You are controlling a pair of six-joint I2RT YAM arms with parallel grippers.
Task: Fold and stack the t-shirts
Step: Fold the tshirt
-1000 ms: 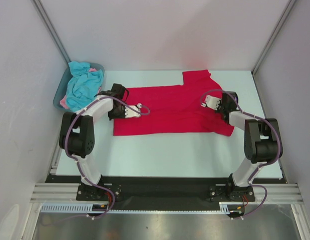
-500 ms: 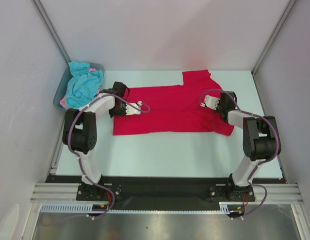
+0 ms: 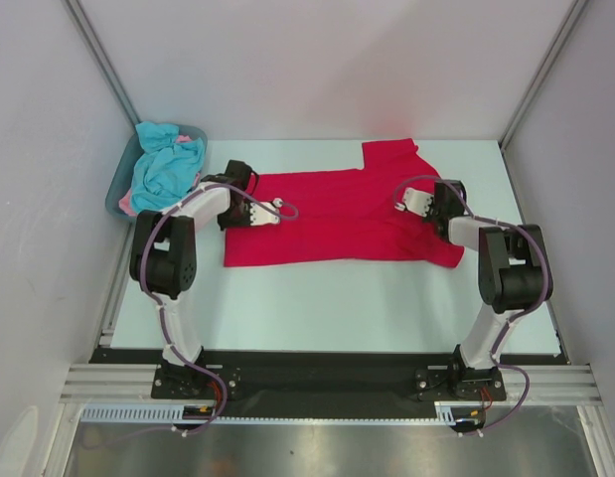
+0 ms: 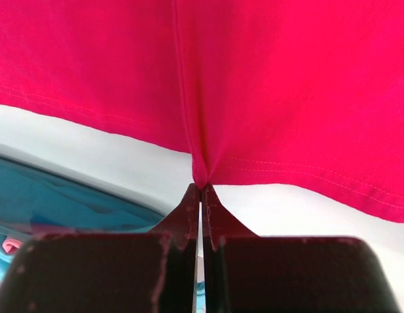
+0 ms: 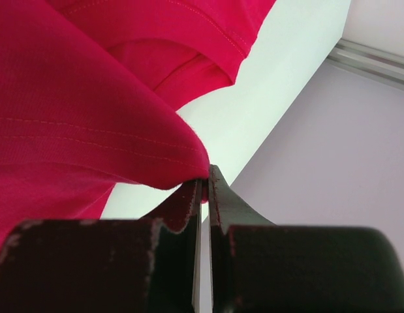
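While pinching the red t-shirt at its two opposite ends, holding it spread flat across the middle of the counter. Pressing the left hand together on the stitched hem at the shirt's left end. In the left wrist view, gripping a small peak of red cloth right at the tips of the left hand, with the hem running off to both sides above the pale counter. Pressing the right hand together on a stitched fold of red cloth near the shirt's right end. In the right wrist view, clamping that fold between the tips of the right hand, possibly at a sleeve or shoulder edge, the close angle not settling which. Lying with one sleeve pointing toward the far edge of the counter and the other toward the near right.

Sitting beside the counter's far left corner: grey-blue tub, carrying a crumpled turquoise t-shirt heaped above its rim and a pink t-shirt showing only as small patches at the near side and along the right side. Appearing in the left wrist view below the red hem: turquoise t-shirt and a scrap of pink t-shirt. Reaching close past the tub: left arm.
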